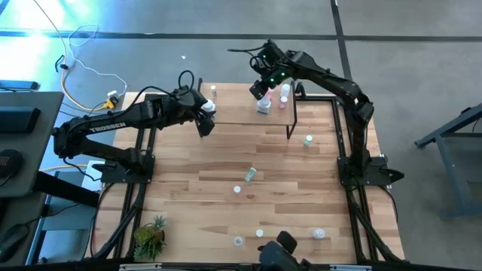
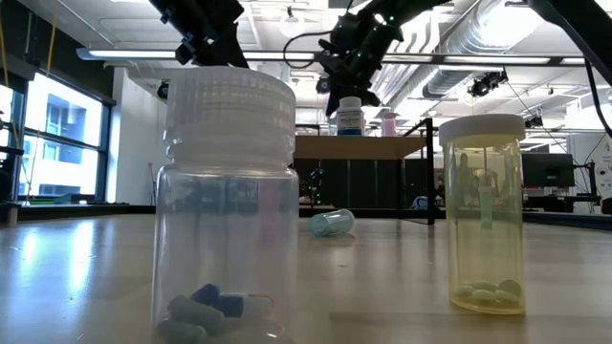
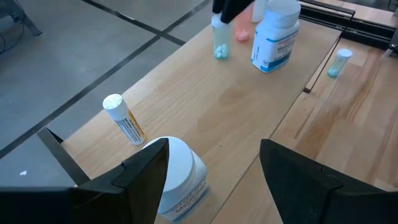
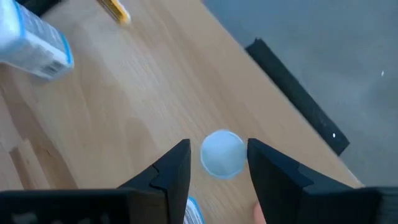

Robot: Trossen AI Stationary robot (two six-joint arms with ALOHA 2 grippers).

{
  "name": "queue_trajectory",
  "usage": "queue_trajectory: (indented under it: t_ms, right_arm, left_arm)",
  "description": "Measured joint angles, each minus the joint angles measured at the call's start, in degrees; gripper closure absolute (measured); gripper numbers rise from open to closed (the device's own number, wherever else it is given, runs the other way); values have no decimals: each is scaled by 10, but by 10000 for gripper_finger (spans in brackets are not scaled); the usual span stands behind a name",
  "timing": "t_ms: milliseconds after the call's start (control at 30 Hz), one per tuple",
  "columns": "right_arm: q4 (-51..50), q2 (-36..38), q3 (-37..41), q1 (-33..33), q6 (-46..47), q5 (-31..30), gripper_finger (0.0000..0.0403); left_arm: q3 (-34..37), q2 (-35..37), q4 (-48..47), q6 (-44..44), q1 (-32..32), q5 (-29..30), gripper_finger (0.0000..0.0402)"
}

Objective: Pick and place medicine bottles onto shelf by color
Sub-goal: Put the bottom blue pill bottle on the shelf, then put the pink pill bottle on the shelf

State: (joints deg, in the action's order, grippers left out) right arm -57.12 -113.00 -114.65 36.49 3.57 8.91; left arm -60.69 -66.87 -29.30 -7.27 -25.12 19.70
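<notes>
Left gripper (image 1: 205, 114) hangs over the left end of the shelf (image 1: 241, 117), jaws spread wide, gripping nothing. In the left wrist view a white blue-labelled bottle (image 3: 180, 180) stands on the shelf just ahead of its fingers (image 3: 146, 168), closer to one than the other. A thin yellow-labelled vial (image 3: 124, 119) stands near it at the shelf's edge.

Farther right on the shelf: a larger white bottle with blue label (image 3: 273, 37), a clear vial with pale green pills (image 3: 219, 40), and something pink behind it, partly hidden.

Right gripper (image 1: 261, 85) sits above that cluster. In the right wrist view its jaws are parted around a white round cap (image 4: 222, 154), a fingertip close on either side; contact can't be confirmed.

Off the shelf, on the tabletop (image 1: 188, 188): a green-capped vial (image 1: 308, 140) right of the shelf leg, a greenish vial on its side (image 1: 250, 174) mid-table, more small bottles (image 1: 260, 234) along the near edge. Potted plant (image 1: 151, 235) at the near-left corner.
</notes>
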Motion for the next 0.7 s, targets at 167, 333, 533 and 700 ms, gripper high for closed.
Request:
queue_trajectory:
  t_ms: [167,333,533,700]
  right_arm:
    - [3,6,0,3,0,-16,254]
    - [4,18,0,7,0,-21,254]
    - [7,42,0,7,0,-23,253]
    - [6,63,0,5,17,-24,253]
  left_arm:
    - [0,0,0,0,0,-15,158]
    - [0,0,0,-1,1,-51,158]
    - [0,0,0,0,21,-62,158]
    - [0,0,0,0,48,-62,158]
